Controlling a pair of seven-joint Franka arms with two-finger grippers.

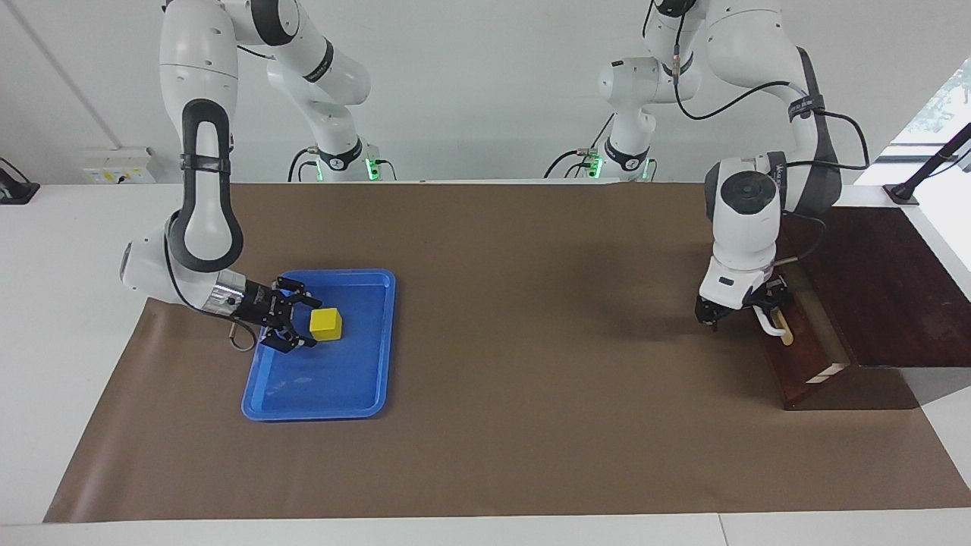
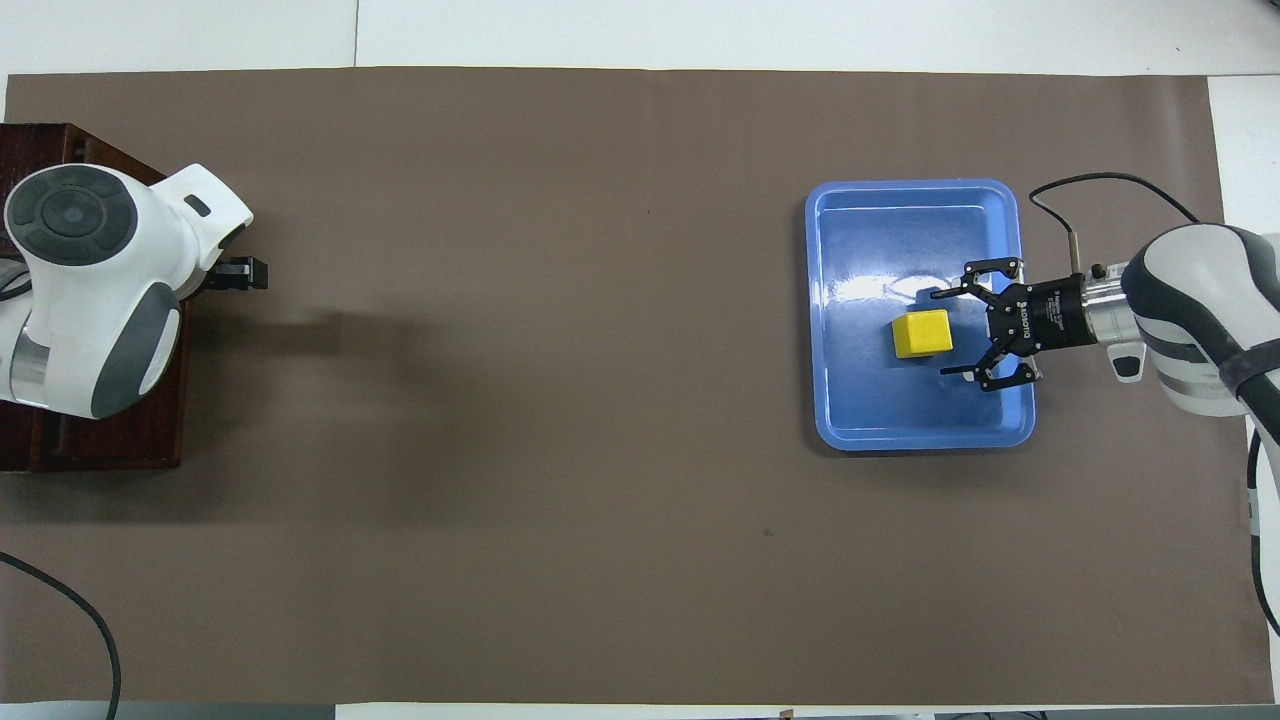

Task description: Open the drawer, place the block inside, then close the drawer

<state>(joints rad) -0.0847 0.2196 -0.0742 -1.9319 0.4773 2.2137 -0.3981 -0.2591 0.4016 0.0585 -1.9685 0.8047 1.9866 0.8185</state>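
The yellow block [image 1: 326, 324] lies in a blue tray [image 1: 356, 394] toward the right arm's end of the table; it also shows in the overhead view [image 2: 921, 333]. My right gripper [image 1: 311, 324] is open, low over the tray, its fingertips just reaching either side of the block's edge. It also shows in the overhead view [image 2: 942, 333]. The drawer [image 1: 793, 364] of the dark wooden box [image 1: 880, 280] stands pulled out a little, with a pale strip of its inside showing. My left gripper [image 1: 740, 307] is at the drawer's white handle [image 1: 770, 327].
A brown mat [image 1: 531, 341] covers the table between the tray and the box. In the overhead view the left arm [image 2: 80, 290] covers most of the box [image 2: 100, 440].
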